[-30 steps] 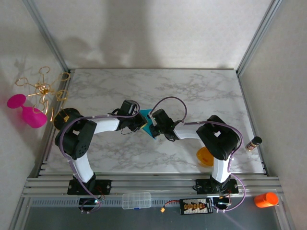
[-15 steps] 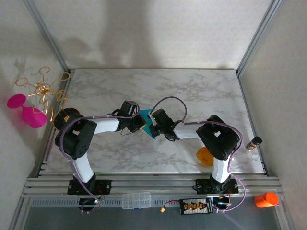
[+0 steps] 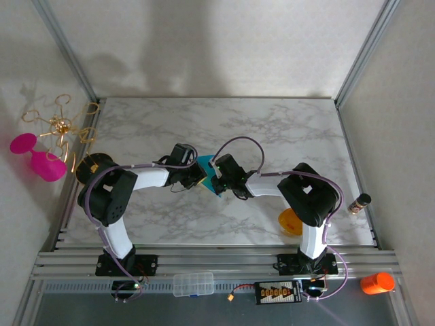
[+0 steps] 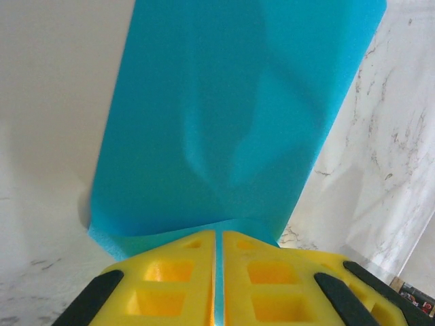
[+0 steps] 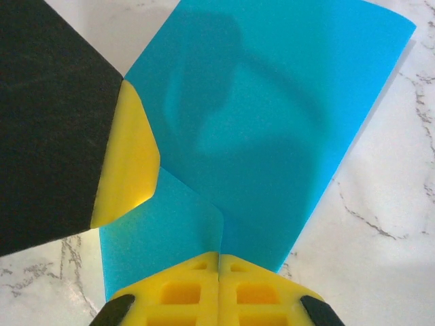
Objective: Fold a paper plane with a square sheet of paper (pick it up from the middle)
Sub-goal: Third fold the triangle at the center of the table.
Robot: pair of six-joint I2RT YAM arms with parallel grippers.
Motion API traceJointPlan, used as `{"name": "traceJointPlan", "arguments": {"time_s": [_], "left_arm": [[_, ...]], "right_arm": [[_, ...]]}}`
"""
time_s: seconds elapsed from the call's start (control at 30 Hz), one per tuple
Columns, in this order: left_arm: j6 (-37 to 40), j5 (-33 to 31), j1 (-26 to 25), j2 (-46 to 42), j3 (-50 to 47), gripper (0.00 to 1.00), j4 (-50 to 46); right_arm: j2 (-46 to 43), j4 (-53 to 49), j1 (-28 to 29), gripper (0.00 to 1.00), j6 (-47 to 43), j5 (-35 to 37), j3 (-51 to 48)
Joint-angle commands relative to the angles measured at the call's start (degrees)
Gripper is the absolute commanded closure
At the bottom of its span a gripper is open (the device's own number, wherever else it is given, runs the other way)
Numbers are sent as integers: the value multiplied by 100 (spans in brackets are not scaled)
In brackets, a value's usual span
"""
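The square sheet of paper (image 3: 206, 164) is teal-blue and lying on the marble table (image 3: 285, 129), with both grippers at its folded end. My left gripper (image 4: 218, 234) is shut on one edge of the paper (image 4: 231, 115), with a thin teal strip showing between its yellow fingers (image 4: 170, 272). My right gripper (image 5: 219, 257) is shut on a soft fold where two flaps of the paper (image 5: 272, 122) meet. In the right wrist view the left gripper's yellow and black finger (image 5: 126, 163) presses the sheet from the left. The paper plane is out of view.
A small orange bowl (image 3: 290, 221) sits on the table, half under the right arm. A brown bottle (image 3: 359, 202) stands at the right edge. Pink goblets (image 3: 37, 159) and a gold wire stand (image 3: 61, 125) lie off the left side. A clear box (image 3: 193, 284) and an orange cup (image 3: 377, 282) sit by the near rail.
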Motion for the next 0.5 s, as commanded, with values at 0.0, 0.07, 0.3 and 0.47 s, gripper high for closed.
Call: {"name": "traceJointPlan", "arguments": {"time_s": [0.0, 0.07, 0.3, 0.47], "left_arm": [[100, -121, 9, 118, -70, 88, -105], [100, -117, 18, 136, -71, 88, -105], [109, -155, 18, 179, -88, 89, -105], [118, -208, 26, 196, -96, 89, -148]], "right_arm": [[212, -418, -25, 100, 52, -44, 32], [218, -420, -22, 100, 52, -44, 41], [218, -429, -27, 100, 69, -44, 41], [207, -430, -22, 100, 78, -58, 41]]}}
